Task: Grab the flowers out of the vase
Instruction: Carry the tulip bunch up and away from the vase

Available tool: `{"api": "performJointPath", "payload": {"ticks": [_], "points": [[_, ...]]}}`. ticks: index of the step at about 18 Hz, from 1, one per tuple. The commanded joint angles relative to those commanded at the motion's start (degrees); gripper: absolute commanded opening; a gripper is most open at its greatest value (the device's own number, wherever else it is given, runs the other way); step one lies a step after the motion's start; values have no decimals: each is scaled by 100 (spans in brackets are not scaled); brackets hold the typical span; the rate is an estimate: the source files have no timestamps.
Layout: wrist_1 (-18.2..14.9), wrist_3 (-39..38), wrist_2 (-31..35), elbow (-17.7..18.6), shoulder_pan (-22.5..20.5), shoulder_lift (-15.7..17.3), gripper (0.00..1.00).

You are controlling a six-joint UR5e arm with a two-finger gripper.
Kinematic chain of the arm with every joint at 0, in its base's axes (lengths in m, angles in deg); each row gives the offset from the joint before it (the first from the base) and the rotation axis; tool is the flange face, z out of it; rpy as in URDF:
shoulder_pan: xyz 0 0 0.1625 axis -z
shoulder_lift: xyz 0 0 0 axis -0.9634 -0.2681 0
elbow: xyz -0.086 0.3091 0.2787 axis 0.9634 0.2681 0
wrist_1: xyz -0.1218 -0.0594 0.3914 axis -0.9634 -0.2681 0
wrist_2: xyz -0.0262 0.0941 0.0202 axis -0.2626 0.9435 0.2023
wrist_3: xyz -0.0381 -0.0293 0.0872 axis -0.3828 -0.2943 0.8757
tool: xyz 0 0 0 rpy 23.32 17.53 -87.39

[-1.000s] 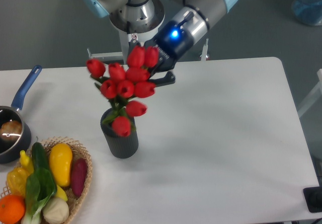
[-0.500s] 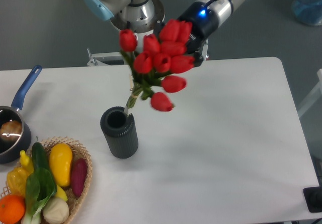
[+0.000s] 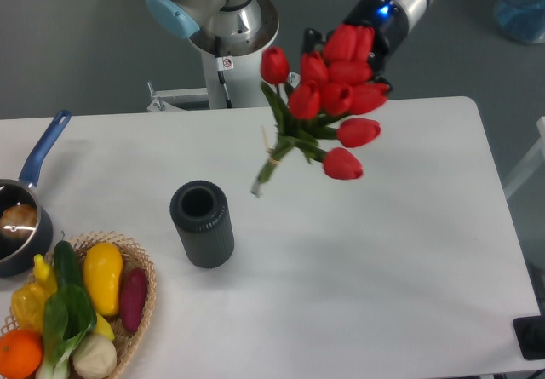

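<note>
The dark grey ribbed cylindrical vase (image 3: 202, 224) stands upright and vacated on the white desk (image 3: 409, 226). At its 2 o'clock, my jaws (image 3: 353, 51) hold the red tulip flowers (image 3: 328, 102) airborne, stems trailing clear; the clamp itself is hidden behind the buds.

The flowers (image 3: 328, 111) have been lifted fully clear of the vase (image 3: 202, 224) and carried up and right.
</note>
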Motion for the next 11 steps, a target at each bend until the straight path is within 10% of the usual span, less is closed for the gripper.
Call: {"api": "performJointPath", "payload": {"ticks": [11], "points": [[-18, 336, 4551, -597, 201, -325, 0]]}}
